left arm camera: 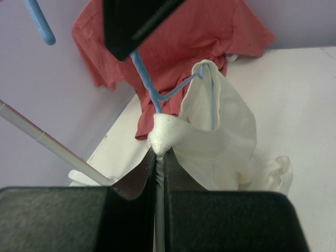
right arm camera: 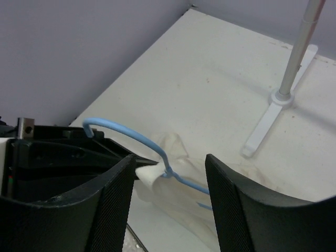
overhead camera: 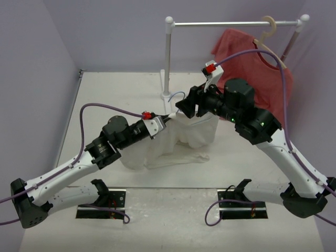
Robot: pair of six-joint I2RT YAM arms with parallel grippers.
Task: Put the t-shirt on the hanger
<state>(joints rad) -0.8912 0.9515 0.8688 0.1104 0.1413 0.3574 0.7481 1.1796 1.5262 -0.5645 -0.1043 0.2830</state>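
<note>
Looking down, I see a white desk point(overhead camera: 105, 94) boxed in by lavender walls point(overhead camera: 105, 31), with one white rack point(overhead camera: 168, 58) at the top of the frame. I count two shirts and two hangers: the red t-shirt point(overhead camera: 257, 68) on the beige hanger point(overhead camera: 270, 26) at upper right, and the t-shirt point(overhead camera: 194, 131), cream and wrinkled, bunched at frame centre with the hanger point(left arm camera: 144, 79), thin blue wire, partly tucked into it. My left tool point(left arm camera: 160, 152) is pinched on the collar; my right tool point(right arm camera: 169, 160) has its fingers apart around the wire.
</note>
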